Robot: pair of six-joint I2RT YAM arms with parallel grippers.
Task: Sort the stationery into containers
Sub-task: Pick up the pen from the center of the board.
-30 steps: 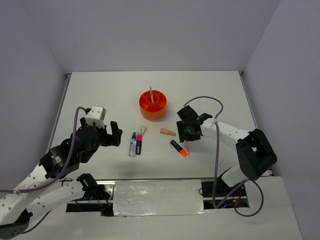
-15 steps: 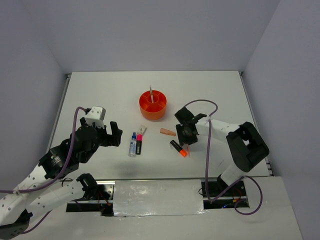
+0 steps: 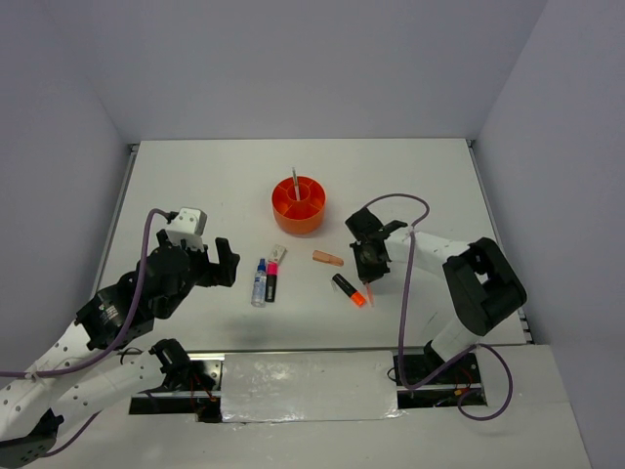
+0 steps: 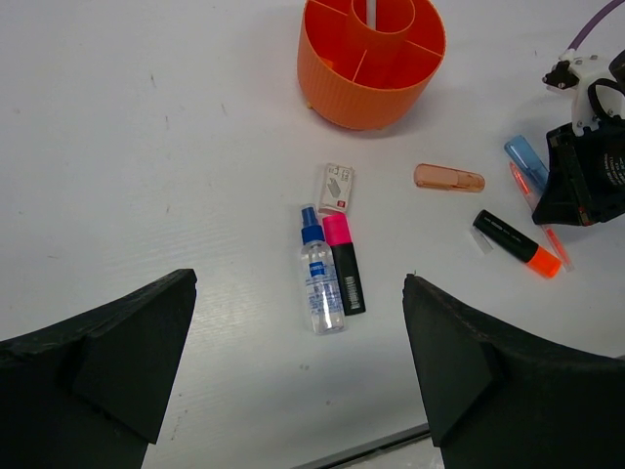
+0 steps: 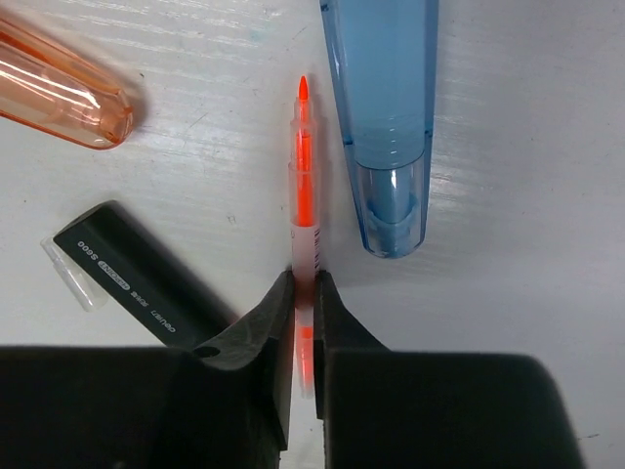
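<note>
Right wrist camera caught the right gripper (image 5: 303, 288) low over the white table (image 3: 195, 186), its two black jaws pinched tight on the barrel of a thin orange pen (image 5: 304, 195), whose tip pointed away from the arm. Whether the pen lay on the surface or was just off it could not be told. Just beside the pen on one side lay a short light-blue piece (image 5: 386, 127); on the other side, touching the jaw, was the black end of an orange-black highlighter (image 5: 146, 283). A short peach piece (image 5: 59, 88) sat near the pen's tip, apart from it.

Seen from the left wrist, the round orange organiser (image 4: 361, 93) stood well apart from that cluster, towards the back of the table, with a thin grey pen (image 4: 369, 10) upright in its central tube. Nearer the middle, a blue-capped spray bottle (image 4: 320, 283) and a pink-black highlighter (image 4: 342, 264) lay side by side and touching, with a small white card (image 4: 337, 188) just beyond them.

From above, the left gripper (image 3: 217, 262) hung over the table's left side with its jaws spread wide and nothing between them.
</note>
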